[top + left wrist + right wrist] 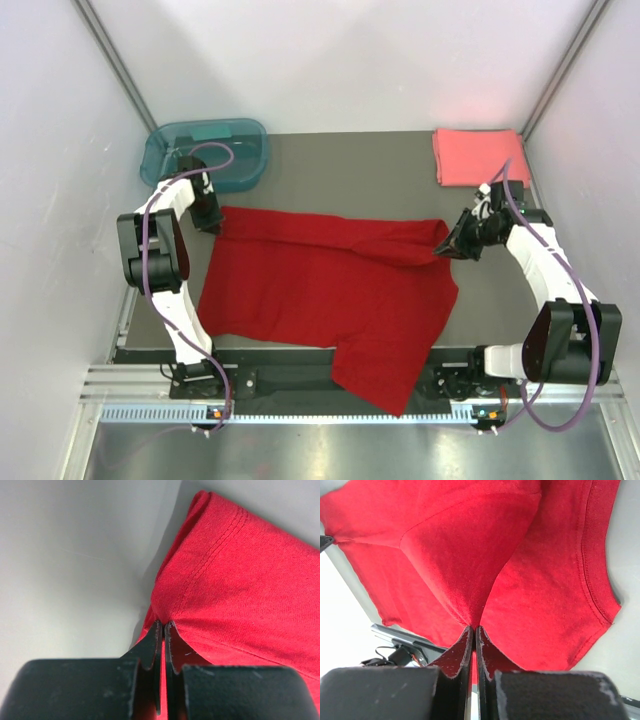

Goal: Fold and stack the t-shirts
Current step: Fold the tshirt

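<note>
Currently the deep red soft cloth t-shirt lies spread on the dark tabletop, far corners clamped by the left end effector and the right end effector. Fabric likely handles light and limp; grip at stitched hems.

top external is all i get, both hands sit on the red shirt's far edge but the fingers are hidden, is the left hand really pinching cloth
Observer: Yes. In the left wrist view the left hand is shut on the red shirt, gripping a fold right beside a stitched hem.
Operator: ok and the right hand, got cloth or just resting on it
Observer: It has cloth. The right wrist view shows the right hand shut on the same shirt, with the fabric drawn to a peak at its fingertips.
</note>
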Controlling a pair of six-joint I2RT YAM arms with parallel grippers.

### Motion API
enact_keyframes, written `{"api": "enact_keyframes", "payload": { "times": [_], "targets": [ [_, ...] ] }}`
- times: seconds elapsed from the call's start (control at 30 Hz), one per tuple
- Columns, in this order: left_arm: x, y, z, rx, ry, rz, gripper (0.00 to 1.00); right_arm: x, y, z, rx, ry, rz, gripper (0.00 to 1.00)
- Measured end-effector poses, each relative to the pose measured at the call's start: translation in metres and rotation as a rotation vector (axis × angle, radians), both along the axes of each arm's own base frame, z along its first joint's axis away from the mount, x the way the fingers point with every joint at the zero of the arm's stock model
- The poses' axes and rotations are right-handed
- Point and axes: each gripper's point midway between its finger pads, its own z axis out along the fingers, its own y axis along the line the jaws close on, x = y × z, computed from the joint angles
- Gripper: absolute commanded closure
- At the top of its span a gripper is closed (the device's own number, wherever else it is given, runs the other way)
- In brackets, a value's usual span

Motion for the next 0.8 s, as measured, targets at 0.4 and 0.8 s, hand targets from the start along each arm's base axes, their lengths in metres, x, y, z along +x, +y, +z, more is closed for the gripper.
{"api": "enact_keyframes", "payload": {
  "times": [0.4, 0.8],
  "targets": [
    [-0.004, 0.001, -0.003, 0.008, 0.015, 0.003, 1.00, -0.015, -0.001, -0.025, -0.012, 0.067, 0.015, 0.99],
    [-0.012, 0.001, -0.008, 0.012, 0.033, 0.009, 1.00, -0.022, -0.004, -0.046, -0.031, 0.110, 0.026, 0.98]
  ]
}}
